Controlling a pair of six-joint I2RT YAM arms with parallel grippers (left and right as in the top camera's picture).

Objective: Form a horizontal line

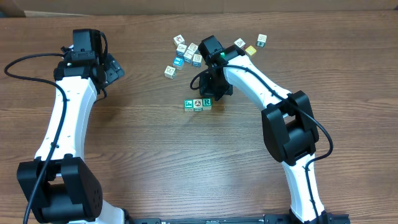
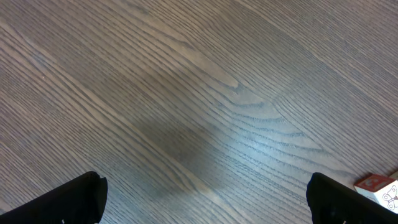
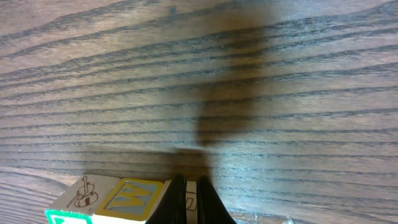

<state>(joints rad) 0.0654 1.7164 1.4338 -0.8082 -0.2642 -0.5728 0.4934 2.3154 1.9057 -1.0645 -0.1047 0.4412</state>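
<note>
At the left, the left gripper [image 1: 114, 68] hangs over the bare table [image 1: 137, 155], well apart from every cube. Its jaws stand fully wide and hold nothing.

In the middle lies the horizontal line [image 1: 198, 104]: three small cubes touching in a row, one green, one white with a round picture, one with a green "R". Just behind its right end is the right gripper [image 1: 216, 93], fingers pressed together with nothing between them.

I judge that the step in hand is tidying the row with the closed tips. A fourth cube seems to be wanted, so the next move calls for rising clear without knocking the row, then opening over one of the loose cubes [image 1: 186, 53] behind.

Whether the tips touch the row I cannot tell. The right wrist view cuts the cubes off at its lower edge, and from above the arm covers that end.
</note>
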